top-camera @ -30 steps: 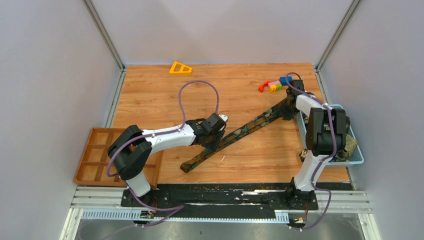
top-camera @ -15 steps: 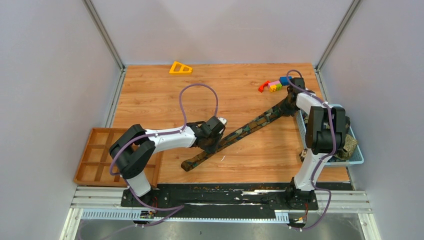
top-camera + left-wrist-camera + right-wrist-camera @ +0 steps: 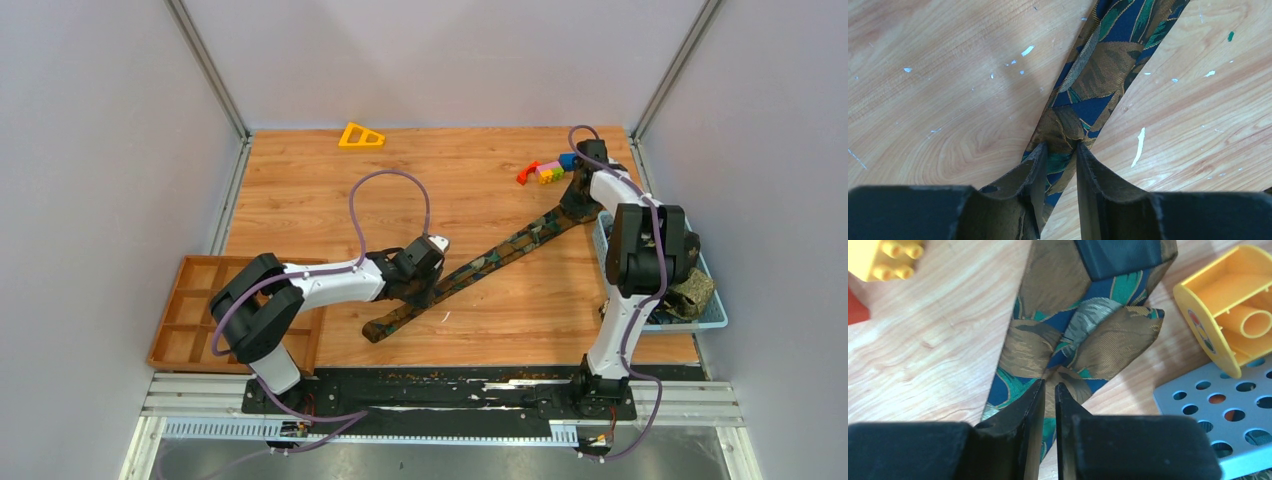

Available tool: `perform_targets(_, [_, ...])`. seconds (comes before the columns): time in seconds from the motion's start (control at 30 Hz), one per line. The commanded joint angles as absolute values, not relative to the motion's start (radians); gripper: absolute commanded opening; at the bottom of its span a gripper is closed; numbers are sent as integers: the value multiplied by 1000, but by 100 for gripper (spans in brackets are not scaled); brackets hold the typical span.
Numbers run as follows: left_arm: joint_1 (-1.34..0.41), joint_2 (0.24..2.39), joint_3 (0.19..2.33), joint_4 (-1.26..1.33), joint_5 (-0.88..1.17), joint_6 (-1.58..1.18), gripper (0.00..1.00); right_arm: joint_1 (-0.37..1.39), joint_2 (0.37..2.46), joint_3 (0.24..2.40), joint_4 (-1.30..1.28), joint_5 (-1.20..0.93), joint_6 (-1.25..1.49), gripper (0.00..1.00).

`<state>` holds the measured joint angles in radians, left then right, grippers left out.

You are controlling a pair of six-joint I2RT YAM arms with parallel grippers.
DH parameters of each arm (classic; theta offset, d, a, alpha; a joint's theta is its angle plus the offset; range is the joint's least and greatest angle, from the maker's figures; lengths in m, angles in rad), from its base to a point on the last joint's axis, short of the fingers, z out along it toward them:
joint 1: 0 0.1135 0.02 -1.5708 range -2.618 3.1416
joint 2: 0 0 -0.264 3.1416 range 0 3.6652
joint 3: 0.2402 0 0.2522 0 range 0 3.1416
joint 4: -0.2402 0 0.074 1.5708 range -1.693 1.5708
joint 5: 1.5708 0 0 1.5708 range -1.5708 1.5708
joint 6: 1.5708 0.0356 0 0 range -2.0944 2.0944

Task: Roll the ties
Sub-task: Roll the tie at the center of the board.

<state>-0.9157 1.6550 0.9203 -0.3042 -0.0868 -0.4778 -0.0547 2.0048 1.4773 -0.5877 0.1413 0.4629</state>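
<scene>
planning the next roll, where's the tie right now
In the top view the tie lies diagonally across the table, its near end by the left gripper, its far end at the right gripper beside the toy blocks.

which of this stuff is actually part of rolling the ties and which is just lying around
Part of the job:
- tie, laid out diagonally
- left tool and right tool, each pinching the tie
- patterned fabric bundle in the blue basket, probably another tie

Just lying about:
- yellow triangle
- toy blocks
- wooden compartment tray
</scene>
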Motion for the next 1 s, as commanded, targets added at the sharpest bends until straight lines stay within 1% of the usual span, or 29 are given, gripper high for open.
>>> perform_targets(0.0, [-917, 1674, 876, -307, -62, -504, 35, -42, 2002, 1475, -605, 206, 456, 18])
perform_targets(0.07, [-917, 1676, 874, -302, -59, -504, 35, -41, 1989, 1463, -593, 229, 458, 23])
perform_targets(0.17, [-917, 1681, 874, -302, -60, -503, 34, -40, 2011, 1494, -611, 246, 452, 28])
perform_targets(0.33, [-917, 1682, 866, -299, -66, -502, 34, -40, 2057, 1524, -615, 238, 450, 28])
perform_targets(0.5, [-917, 1686, 862, -293, -69, -502, 33, -40, 2077, 1506, -602, 229, 452, 23])
perform_targets(0.6, [-917, 1692, 864, -292, -67, -498, 33, -40, 2086, 1510, -606, 229, 448, 16])
perform_targets(0.83, [-917, 1701, 867, -289, -67, -495, 33, -39, 2067, 1539, -621, 232, 431, 2])
perform_targets(0.97, [-917, 1700, 862, -285, -66, -498, 32, -24, 2059, 1573, -655, 274, 414, 1])
